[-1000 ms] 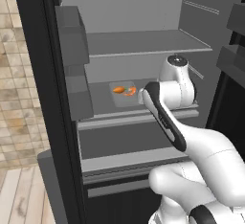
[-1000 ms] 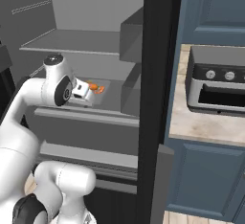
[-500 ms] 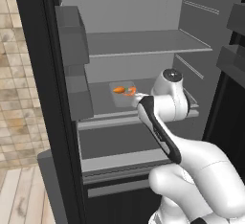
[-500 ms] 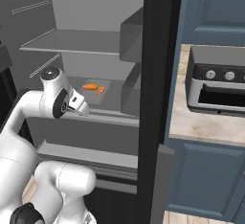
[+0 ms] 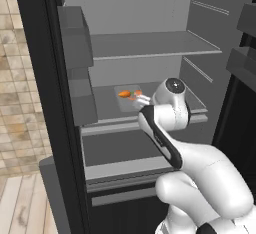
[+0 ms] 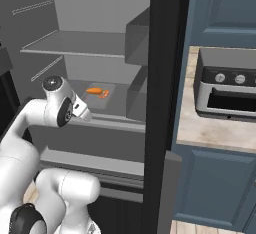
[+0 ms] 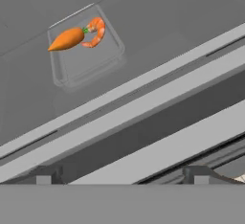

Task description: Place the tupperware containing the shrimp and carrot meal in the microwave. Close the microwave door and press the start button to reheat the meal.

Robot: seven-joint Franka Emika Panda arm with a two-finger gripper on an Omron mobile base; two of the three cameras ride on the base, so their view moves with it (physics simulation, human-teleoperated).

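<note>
In the open fridge, my gripper (image 5: 142, 99) hangs in front of the middle shelf (image 5: 197, 103) with its jaws spread as wide as they go and nothing between them. The tupperware (image 7: 86, 50) lies flat on that shelf, back from the front lip, a pale translucent tray with the shrimp and carrot meal (image 7: 79, 35) bunched at its far end, the carrot pointing one way and the shrimp curled against it. From the hand view, the tray lies ahead of the jaws and off toward the upper left, well apart from the two dark fingertips (image 7: 45, 176) at the bottom of that picture, with the shelf's front rail between them. The tray sits skewed in that view, its long sides running from near to far and leaning away from the line of the fingers, so I judge the wrist must roll to square up before the jaws can span the short width across the rim. In the left base view the hand is just beside the tray's near right corner, slightly above the shelf; in the right base view the tupperware (image 6: 97, 95) lies beyond and to the right of the hand. One arm only, so the reach is mine: forward, over the rail and down.
</note>
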